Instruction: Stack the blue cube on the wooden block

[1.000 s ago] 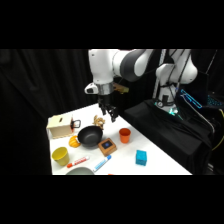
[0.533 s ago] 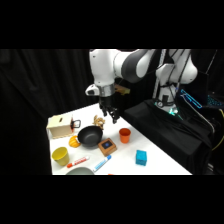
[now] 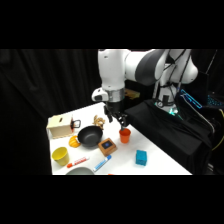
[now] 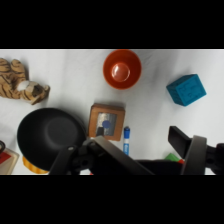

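Progress: nothing stacked yet, by the look of it; the pick, the carry and the placing are all left to do.
Blue cube: the blue cube (image 3: 141, 157) sits alone on the white counter (image 3: 160, 159) at the lower right of the side view, and at the upper right of the wrist view (image 4: 186, 89), untouched and well apart from the arm.
Wooden block: the wooden block (image 3: 107, 146) lies at centre frame in the side view, just beside the black pan (image 3: 89, 135); its top with the dark blue mark is bare (image 4: 107, 121).
Between them: open counter, with the orange cup (image 3: 125, 135) above that gap and a blue-and-white marker (image 3: 101, 163) lower left of the block.
Arm pose: the white arm comes down from the top of the side view, and the gripper (image 3: 115, 118) hangs above the counter near the cup and the pan, clear of everything.
Jaws: standing wide and holding nothing; in the wrist view they rise from the bottom edge with a broad gap (image 4: 150, 152).
Judgement: the gripper needs to travel toward the lower right of the side view to reach the cube.
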### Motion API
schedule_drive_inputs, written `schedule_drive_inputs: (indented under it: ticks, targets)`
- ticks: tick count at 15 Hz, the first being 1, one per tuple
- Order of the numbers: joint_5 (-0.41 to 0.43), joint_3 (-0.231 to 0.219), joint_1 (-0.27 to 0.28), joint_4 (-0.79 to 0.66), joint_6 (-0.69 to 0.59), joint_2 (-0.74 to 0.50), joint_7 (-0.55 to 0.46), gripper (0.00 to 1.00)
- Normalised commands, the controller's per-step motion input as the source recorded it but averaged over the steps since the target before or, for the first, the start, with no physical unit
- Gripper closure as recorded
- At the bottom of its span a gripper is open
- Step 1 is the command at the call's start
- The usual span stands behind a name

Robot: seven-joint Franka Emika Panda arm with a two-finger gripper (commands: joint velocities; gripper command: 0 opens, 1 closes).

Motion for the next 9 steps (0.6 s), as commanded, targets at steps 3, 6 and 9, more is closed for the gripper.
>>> schedule_drive_inputs:
  ticks: [3, 6, 9]
  targets:
    - [0.064, 0.116, 0.093, -0.18, 0.25, -0.13, -0.3, 0.0]
    - [0.087, 0.106, 0.067, -0.22, 0.27, -0.17, -0.46, 0.0]
    - [0.099, 0.077, 0.031, -0.23, 0.25, -0.17, -0.51, 0.0]
